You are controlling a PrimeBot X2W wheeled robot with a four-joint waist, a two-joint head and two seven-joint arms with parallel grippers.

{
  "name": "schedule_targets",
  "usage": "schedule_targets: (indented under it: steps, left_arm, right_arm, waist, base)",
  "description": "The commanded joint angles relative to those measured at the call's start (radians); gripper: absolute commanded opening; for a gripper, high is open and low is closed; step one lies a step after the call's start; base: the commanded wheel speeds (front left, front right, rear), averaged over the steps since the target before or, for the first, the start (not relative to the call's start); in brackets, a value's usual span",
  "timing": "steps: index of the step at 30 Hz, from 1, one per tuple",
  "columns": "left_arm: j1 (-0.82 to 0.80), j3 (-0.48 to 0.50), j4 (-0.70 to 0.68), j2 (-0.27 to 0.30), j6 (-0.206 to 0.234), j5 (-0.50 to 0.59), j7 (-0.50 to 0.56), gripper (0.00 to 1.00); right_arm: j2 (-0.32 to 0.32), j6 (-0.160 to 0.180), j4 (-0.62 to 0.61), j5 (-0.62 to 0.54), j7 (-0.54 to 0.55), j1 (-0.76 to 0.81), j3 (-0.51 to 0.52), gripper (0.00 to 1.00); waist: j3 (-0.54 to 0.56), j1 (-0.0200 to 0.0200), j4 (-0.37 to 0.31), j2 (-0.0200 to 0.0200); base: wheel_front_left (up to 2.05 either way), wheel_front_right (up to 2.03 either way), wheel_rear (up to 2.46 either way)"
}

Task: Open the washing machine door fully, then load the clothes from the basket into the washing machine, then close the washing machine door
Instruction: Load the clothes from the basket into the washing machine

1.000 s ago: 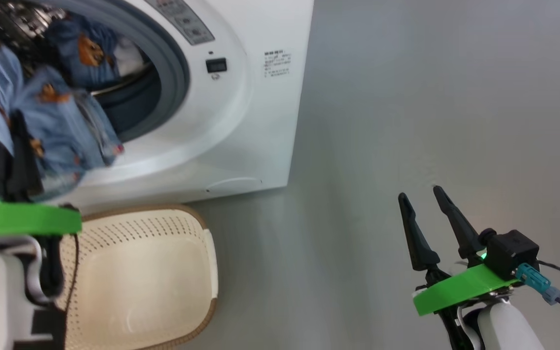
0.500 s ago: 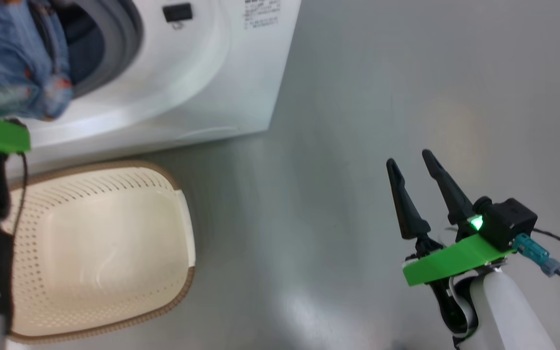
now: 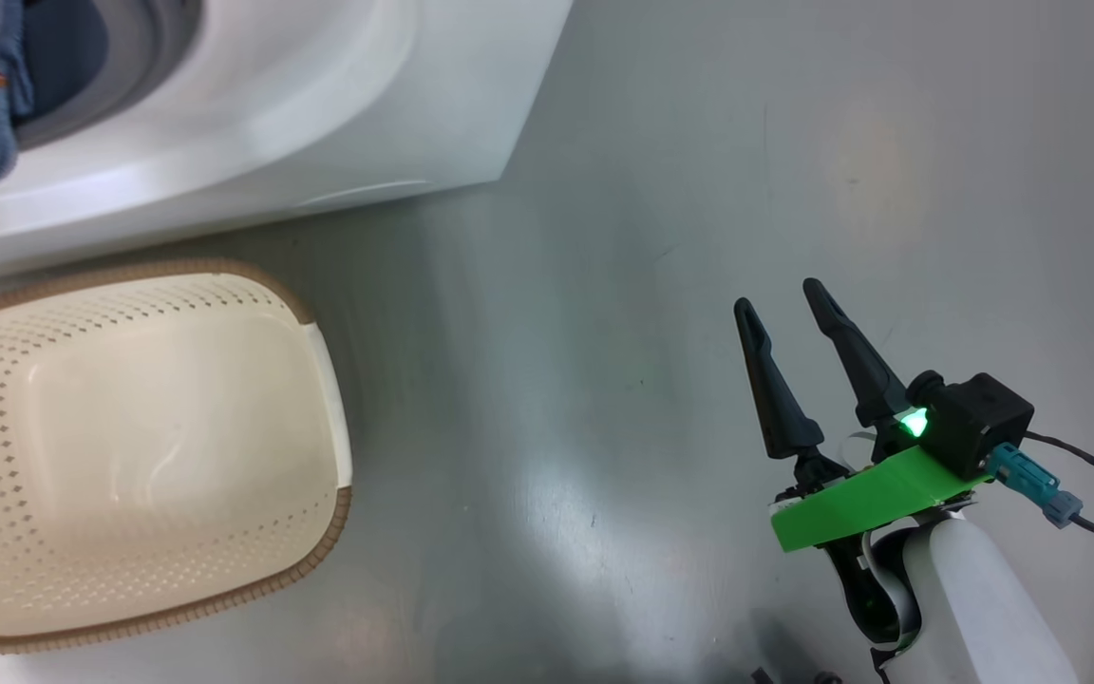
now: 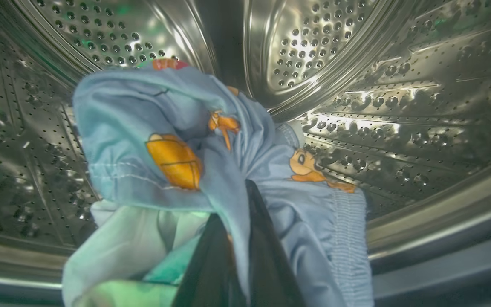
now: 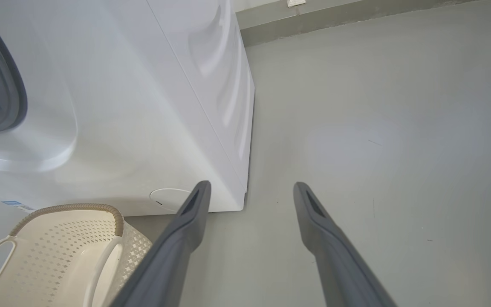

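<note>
One label, illegible | left hand clamps clothes inside drum | right hand spread

The right gripper gapes over grey floor; the washing machine rises beyond one jaw, the basket just beside it.

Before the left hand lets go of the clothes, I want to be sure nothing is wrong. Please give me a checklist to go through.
1. Grip: the left hand is shut on the clothes, ok.
2. Depth: the clothes are inside the steel drum, ok.
3. Edge: cloth clear of the grey gasket, cannot tell.
4. Leftovers: the basket is empty, ok.
5. Other arm: the right hand is open over the floor, apart from the washing machine, ok.
</note>
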State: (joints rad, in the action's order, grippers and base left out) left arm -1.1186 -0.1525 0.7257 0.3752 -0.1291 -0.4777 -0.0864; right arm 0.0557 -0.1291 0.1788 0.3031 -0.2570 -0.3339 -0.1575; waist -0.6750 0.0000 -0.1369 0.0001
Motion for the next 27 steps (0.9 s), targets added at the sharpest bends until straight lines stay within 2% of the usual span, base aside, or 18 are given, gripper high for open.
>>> schedule_targets:
  steps: [1,7,14,16,23,27]
  left_arm:
    - [-0.050,0.005,0.009,0.057,-0.002,-0.026,0.023,0.00]
    - [-0.147,-0.035,0.087,0.044,-0.002,-0.045,0.020,0.00]
    - [-0.239,-0.067,0.108,0.044,-0.001,0.021,-0.159,0.00]
    - [-0.254,-0.063,0.084,0.054,0.000,0.051,-0.173,0.00]
    - [-0.211,0.071,-0.223,0.059,0.009,0.180,-0.175,0.00]
    - [-0.160,0.119,-0.248,0.029,0.005,0.211,-0.175,0.00]
  right_arm:
    - [-0.005,-0.002,-0.018,0.009,-0.005,0.001,-0.031,1.00]
    - [-0.005,-0.002,-0.014,0.012,-0.005,0.009,-0.037,1.00]
    - [-0.005,-0.002,-0.015,0.039,-0.005,-0.001,-0.077,1.00]
    - [-0.005,-0.002,-0.016,0.043,-0.005,-0.002,-0.084,1.00]
    - [-0.005,-0.002,-0.018,0.060,-0.005,-0.015,-0.091,1.00]
    - [-0.005,-0.002,-0.009,0.065,-0.005,-0.021,-0.096,1.00]
  waist:
    - [-0.018,0.0000,-0.001,-0.0001]
    - [-0.043,0.0000,0.003,-0.0001]
    - [-0.087,0.0000,-0.015,-0.0001]
    - [-0.097,0.0000,-0.022,-0.0001]
    - [-0.133,0.0000,-0.035,-0.0001]
    - [-0.135,0.0000,-0.029,-0.0001]
  base:
    - [0.00,0.00,0.00]
    - [0.00,0.00,0.00]
    - [0.00,0.00,0.00]
    - [0.00,0.00,0.00]
    - [0.00,0.00,0.00]
    - [0.00,0.00,0.00]
